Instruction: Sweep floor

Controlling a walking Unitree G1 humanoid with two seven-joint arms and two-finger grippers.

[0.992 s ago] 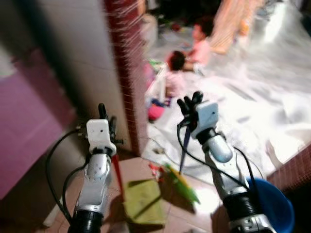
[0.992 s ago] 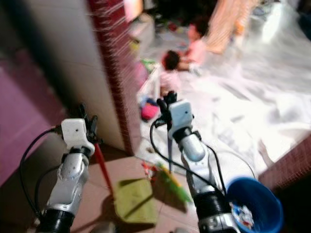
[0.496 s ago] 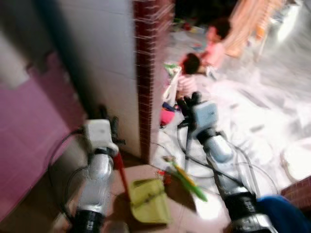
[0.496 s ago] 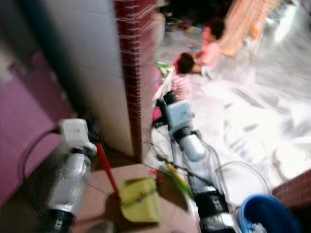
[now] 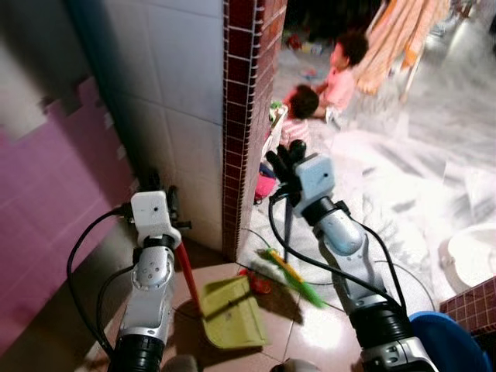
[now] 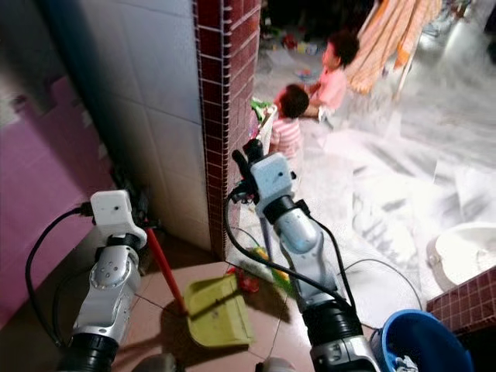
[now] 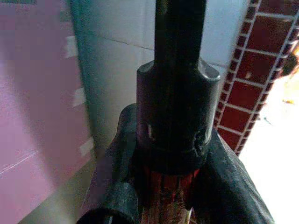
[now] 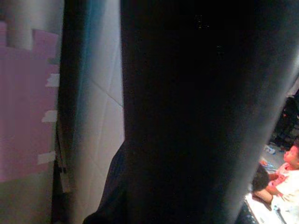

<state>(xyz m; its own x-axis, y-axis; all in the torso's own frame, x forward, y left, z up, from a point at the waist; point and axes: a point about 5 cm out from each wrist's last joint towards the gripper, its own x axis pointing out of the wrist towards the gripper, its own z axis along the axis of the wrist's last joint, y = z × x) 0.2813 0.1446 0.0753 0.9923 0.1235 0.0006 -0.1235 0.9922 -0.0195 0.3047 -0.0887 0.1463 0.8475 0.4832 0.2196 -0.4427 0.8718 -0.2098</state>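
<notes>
The robot stands at the corner of a white-tiled wall edged by a dark red brick pillar (image 5: 240, 116), which runs down the upper middle of the frame. Its left gripper (image 5: 159, 194), at lower left, is closed around the red handle (image 5: 186, 271) of a yellow-green dustpan (image 5: 231, 310). The pan lies flat on the brown floor tiles (image 5: 310, 341) at the bottom centre, at the foot of the pillar. In the left wrist view the black fingers (image 7: 117, 186) press on either side of the handle's dark cap (image 7: 177, 112), with red showing just under it.

The right gripper (image 5: 283, 163), in the middle of the frame, is wrapped around the thin dark stick of a broom (image 5: 288, 232). The stick drops to a green and yellow brush head (image 5: 294, 277) lying on the floor just right of the dustpan. A small red scrap (image 5: 260, 283) lies between the pan and the brush.

A blue bucket (image 5: 453, 345) sits in the lower right corner beside a low red brick ledge (image 5: 473, 298). Beyond the pillar, in the upper right, two children (image 5: 325, 81) sit on a bright pale floor near an orange striped cloth (image 5: 395, 35). Pink paint (image 5: 46, 194) covers the wall at the left.
</notes>
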